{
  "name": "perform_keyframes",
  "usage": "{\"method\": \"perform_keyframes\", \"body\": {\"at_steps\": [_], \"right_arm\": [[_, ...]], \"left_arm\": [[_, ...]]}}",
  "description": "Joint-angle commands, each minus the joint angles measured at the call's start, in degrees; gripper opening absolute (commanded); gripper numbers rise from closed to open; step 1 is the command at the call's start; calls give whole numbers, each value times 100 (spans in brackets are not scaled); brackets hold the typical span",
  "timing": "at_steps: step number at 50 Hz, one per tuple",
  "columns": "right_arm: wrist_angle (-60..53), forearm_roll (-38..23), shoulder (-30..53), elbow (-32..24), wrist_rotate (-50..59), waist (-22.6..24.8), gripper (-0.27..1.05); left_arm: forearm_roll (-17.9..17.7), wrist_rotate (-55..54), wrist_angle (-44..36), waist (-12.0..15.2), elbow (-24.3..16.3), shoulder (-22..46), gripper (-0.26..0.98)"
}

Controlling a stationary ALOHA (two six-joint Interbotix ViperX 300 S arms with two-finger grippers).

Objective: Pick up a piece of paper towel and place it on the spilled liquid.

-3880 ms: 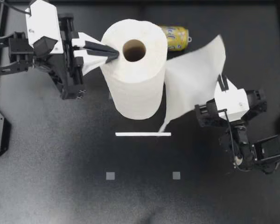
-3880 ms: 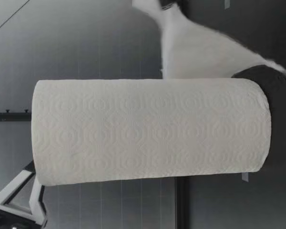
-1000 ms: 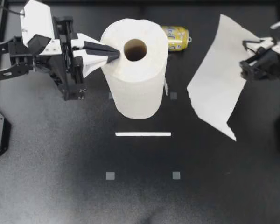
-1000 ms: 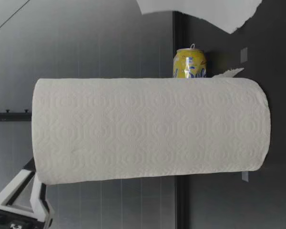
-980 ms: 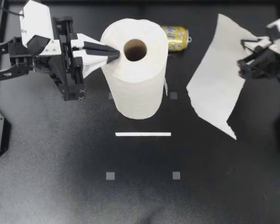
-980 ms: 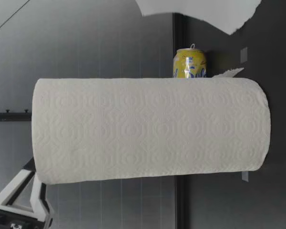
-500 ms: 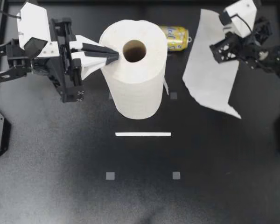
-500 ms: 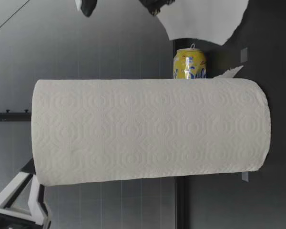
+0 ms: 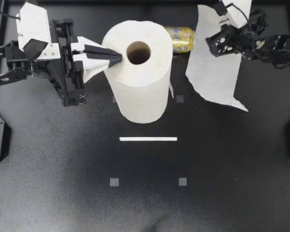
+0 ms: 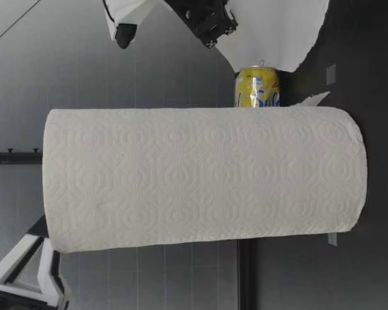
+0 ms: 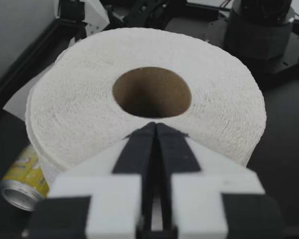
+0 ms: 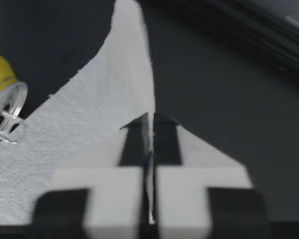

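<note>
Nearest the front of the black tabletop [image 9: 58,169] lie two small grey squares [image 9: 114,182], well apart. Just beyond them is a thin white strip [image 9: 148,139].

Behind the strip a full paper towel roll [image 9: 140,77] stands upright on its end. From the low view it fills most of the scene [image 10: 200,177]. My left end effector [image 9: 119,57] reaches in over the roll's top face. Its fingers are pressed together with nothing between them, and their tips rest on the paper beside the cardboard core hole. The left wrist view shows the same [image 11: 156,130].

Past the roll a yellow drink can [image 9: 182,38] lies on its side, its tab end turned toward my right arm.

Farthest back, my right end effector [image 9: 213,42] pinches a torn-off paper towel sheet [image 9: 212,77] by its upper edge. In the right wrist view both fingers close on the paper from either side [image 12: 150,119]. The sheet hangs down just beside the can's tab end. Its ragged lower corner points toward the front of the tabletop. From the low view the sheet [image 10: 271,32] drapes above and beside the can [image 10: 257,87]. Whether its lowest corner touches the tabletop cannot be told.
</note>
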Motion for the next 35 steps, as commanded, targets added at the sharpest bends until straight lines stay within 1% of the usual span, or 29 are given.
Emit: {"method": "perform_keyframes", "body": {"at_steps": [1, 2, 6, 9, 14, 18, 23, 27, 35], "right_arm": [[9, 0, -62, -141, 0, -44, 33], [26, 9, -53, -149, 0, -44, 41], [220, 79, -53, -193, -9, -44, 63], [527, 114, -62, -202, -88, -35, 73], [967, 149, -97, -176, -308, -9, 72], [1151, 334, -185, -193, -615, 70, 71], [1424, 642, -439, -255, -1125, 246, 71], [1600, 809, -703, -334, -1477, 448, 71], [1714, 1072, -1274, -439, -1934, 984, 71]], "left_arm": [[0, -9, -26, -44, -44, -53, 12], [0, -9, -18, -53, -44, -53, 12], [9, -9, -26, -53, -44, -53, 12], [0, -9, -26, -53, -53, -53, 12], [0, 0, -79, -53, -44, -53, 12], [0, 18, -167, -53, -62, -70, 12], [26, 44, -457, -70, -88, -167, 12], [35, 53, -712, -97, -97, -272, 12], [97, 70, -809, -220, -88, -457, 12]]}}
